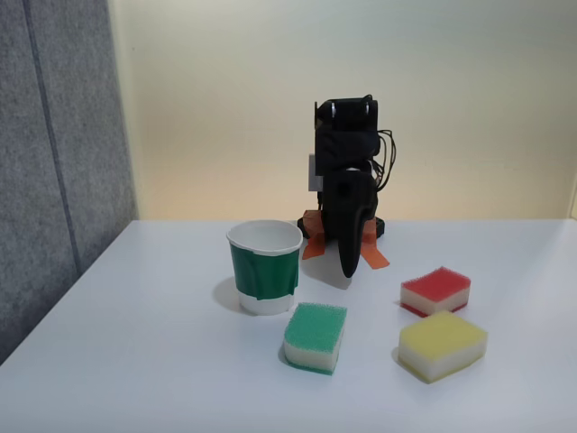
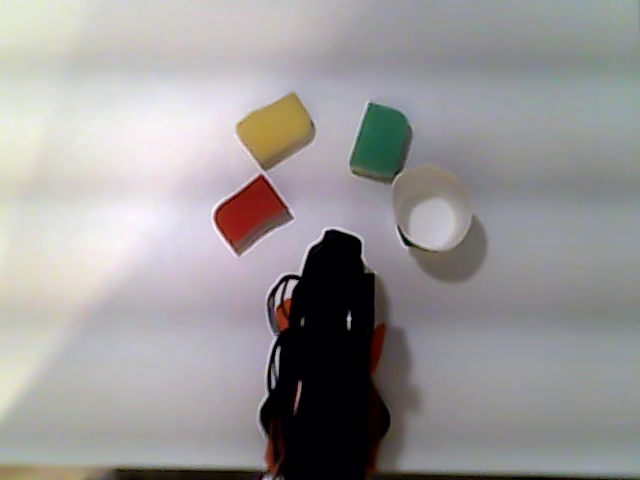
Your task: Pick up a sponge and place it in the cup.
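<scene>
While upright, cup [image 2: 431,208] empty, white inside

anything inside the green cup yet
Nothing visible in it. From above, the cup shows a bare white inside and bottom. The fixed view sees only the rim and outer wall. The red sponge lies on the table, apart from the cup.

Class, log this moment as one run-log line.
arm folded at base | gripper pointing down, holds nothing | red sponge on table | cup upright, empty
</scene>
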`<control>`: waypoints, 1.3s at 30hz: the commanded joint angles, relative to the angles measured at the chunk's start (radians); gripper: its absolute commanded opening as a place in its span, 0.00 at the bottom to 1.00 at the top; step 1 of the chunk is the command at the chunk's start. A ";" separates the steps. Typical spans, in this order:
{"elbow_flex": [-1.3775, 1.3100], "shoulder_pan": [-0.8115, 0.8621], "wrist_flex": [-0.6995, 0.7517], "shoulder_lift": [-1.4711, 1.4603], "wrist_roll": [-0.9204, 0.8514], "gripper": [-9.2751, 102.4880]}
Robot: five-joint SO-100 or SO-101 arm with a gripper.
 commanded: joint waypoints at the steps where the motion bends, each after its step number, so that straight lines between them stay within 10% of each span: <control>1: 0.049 0.002 0.017 0.018 0.014 0.08; 39: -0.281 -0.055 0.048 -0.215 0.097 0.08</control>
